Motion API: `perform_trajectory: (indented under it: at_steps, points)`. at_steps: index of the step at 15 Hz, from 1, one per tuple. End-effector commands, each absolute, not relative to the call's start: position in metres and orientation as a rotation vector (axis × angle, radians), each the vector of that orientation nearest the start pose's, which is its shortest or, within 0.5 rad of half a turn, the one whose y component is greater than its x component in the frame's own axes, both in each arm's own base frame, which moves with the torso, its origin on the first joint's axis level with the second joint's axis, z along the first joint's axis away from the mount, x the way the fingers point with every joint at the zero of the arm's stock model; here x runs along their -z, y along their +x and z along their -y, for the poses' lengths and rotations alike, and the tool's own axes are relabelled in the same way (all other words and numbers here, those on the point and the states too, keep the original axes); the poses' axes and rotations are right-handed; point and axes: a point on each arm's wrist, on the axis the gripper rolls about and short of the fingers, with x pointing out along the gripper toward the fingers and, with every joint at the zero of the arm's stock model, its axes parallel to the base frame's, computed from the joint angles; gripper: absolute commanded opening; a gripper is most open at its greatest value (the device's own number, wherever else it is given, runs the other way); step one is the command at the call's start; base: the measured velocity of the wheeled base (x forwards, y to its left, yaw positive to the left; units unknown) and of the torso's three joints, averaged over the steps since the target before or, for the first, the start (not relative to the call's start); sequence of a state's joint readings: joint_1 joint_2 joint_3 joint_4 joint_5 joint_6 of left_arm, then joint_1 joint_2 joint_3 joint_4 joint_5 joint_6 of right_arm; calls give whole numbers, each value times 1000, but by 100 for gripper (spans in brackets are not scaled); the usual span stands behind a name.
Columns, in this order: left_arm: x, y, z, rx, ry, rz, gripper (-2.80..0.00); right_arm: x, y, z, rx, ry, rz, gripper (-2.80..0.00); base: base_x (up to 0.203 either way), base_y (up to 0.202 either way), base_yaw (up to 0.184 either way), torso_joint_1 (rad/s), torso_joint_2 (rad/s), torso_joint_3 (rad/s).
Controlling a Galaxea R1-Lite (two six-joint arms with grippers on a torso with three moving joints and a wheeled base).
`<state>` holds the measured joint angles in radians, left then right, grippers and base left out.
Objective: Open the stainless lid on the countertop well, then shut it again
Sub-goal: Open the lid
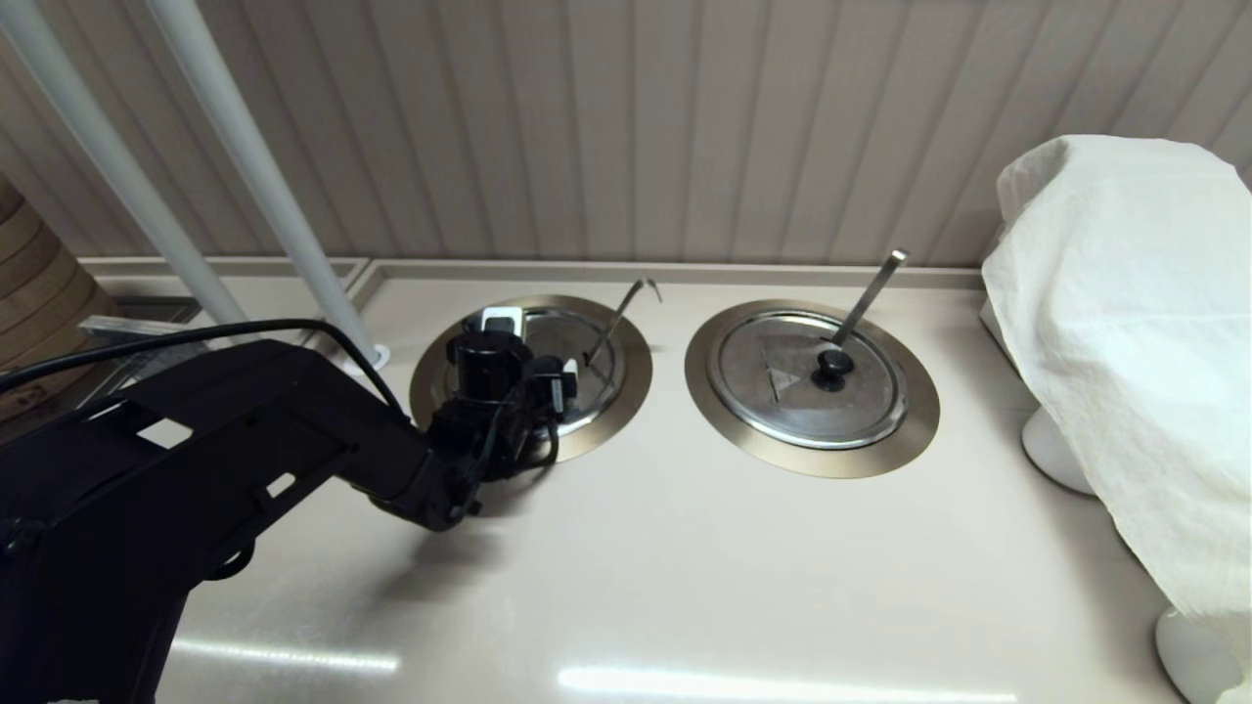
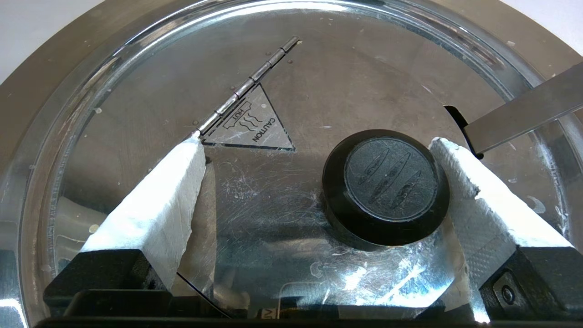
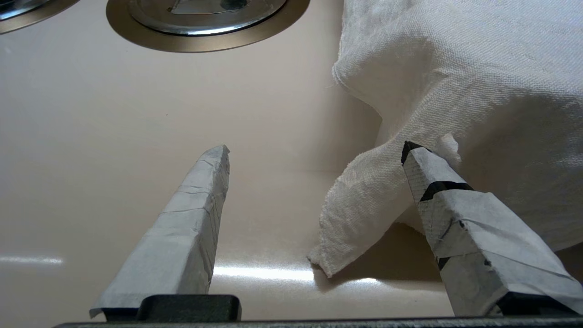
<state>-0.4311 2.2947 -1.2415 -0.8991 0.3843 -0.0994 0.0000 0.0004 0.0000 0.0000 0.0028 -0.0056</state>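
Observation:
The stainless lid (image 1: pixel 579 337) (image 2: pixel 355 82) lies flat and closed on the left countertop well, inside its bronze-toned flange (image 1: pixel 626 396) (image 2: pixel 45 82). The lid bears a straight crease (image 2: pixel 248 84), a triangle caution mark (image 2: pixel 255 130) and a black knob (image 2: pixel 387 187). A thin hook-ended utensil handle (image 1: pixel 626 303) (image 2: pixel 524 114) rises through the edge slot (image 2: pixel 455 119). My left gripper (image 1: pixel 536 344) (image 2: pixel 317 141) hangs open just above the lid, straddling the knob, which sits close against one finger. My right gripper (image 3: pixel 316 149) is open above bare countertop beside a white cloth, out of the head view.
The twin lid (image 1: pixel 807 376) with a flat bar handle (image 1: pixel 871 293) covers the right well. A white cloth (image 1: pixel 1125 342) (image 3: pixel 455 68) drapes over something at the right edge. Two white poles (image 1: pixel 254 176) rise at the back left, near the ribbed wall.

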Motion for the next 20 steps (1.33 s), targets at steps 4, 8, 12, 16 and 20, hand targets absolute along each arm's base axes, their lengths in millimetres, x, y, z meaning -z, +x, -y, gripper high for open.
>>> perform_trajectory:
  at_steps: [4,8,12,16,20]
  points:
    - [-89,415,180,34,-33,-153,0,-75,-23,0,-3,-6,0,0,0,0,0,0,0,0]
    - [-87,418,177,25,-33,-154,0,-75,-23,0,-3,-6,0,0,0,0,0,0,0,0]
    - [-88,418,176,22,-35,-152,0,-75,-23,0,-3,-6,0,0,0,0,0,0,0,0]
    - [-90,418,175,19,-38,-146,0,-75,-23,0,-3,-6,0,0,0,0,0,0,0,0]
    - [-94,419,174,17,-47,-119,0,-75,-23,0,-3,-6,0,0,0,0,0,0,0,0]
